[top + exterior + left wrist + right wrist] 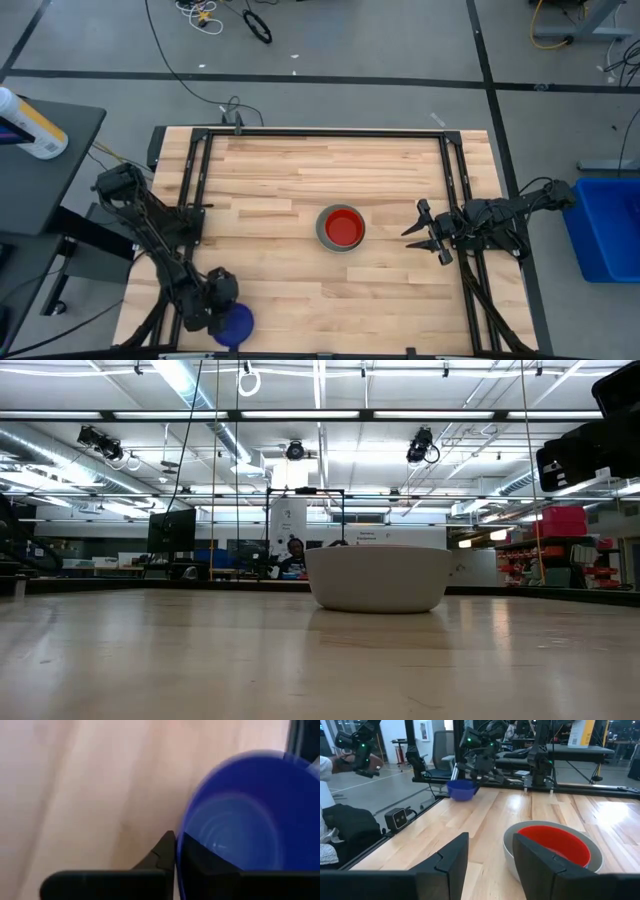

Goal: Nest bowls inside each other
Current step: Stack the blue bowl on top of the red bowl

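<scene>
A red bowl sits nested inside a grey bowl at the middle of the table; the low view shows only the grey bowl's outer wall. A dark blue bowl is at the table's near-left corner, with my left gripper shut on its rim. The right wrist view shows that bowl far off under the left arm. My right gripper stands open and level at the table's right side, pointing at the grey bowl, apart from it. My left gripper pinches the dark blue bowl's rim with one finger inside the bowl and the other finger outside its wall. The fingers slant down onto the rim from the table's left. Whether the bowl's base rests on the table I cannot tell.
Black frame rails run along the table's left, right and far edges. A white and yellow bottle stands on a dark side table at the left, and a blue bin stands past the right edge. Bare wood lies between the two bowl groups.
</scene>
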Tool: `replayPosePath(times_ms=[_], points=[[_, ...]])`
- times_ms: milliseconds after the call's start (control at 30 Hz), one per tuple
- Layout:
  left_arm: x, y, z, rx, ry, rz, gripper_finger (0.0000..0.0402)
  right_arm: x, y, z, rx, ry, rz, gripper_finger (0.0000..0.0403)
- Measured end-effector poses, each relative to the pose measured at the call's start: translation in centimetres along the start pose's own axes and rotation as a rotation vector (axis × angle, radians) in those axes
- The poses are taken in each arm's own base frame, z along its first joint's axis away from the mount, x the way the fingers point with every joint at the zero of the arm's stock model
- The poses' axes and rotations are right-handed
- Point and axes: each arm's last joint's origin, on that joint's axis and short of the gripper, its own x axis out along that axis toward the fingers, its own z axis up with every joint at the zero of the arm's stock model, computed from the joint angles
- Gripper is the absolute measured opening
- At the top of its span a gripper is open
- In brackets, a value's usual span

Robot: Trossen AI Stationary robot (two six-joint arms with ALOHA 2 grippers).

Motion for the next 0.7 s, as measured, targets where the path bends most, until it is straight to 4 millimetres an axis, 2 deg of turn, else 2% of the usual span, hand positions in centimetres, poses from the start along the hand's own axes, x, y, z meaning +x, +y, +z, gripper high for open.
replayPosePath(times_ms=[200, 367, 500, 700], points=[[-0.1, -0.1, 0.8, 0.120, -0.234, 0.053, 0.0006, 0.0, 0.0, 0.0, 0.001, 0.000, 0.000, 0.0165], [0.3, 0.1, 3.2, 0.280, -0.490, 0.136, 0.0006, 0.0, 0.0, 0.0, -0.008, 0.000, 0.000, 0.0161], [1.2, 1.6, 7.2, 0.361, -0.646, 0.208, 0.0006, 0.0, 0.0, 0.0, -0.028, 0.000, 0.000, 0.0162], [0.7, 5.9, 15.8, 0.442, -0.845, 0.115, 0.0006, 0.0, 0.0, 0.0, -0.043, 0.000, 0.000, 0.0165]])
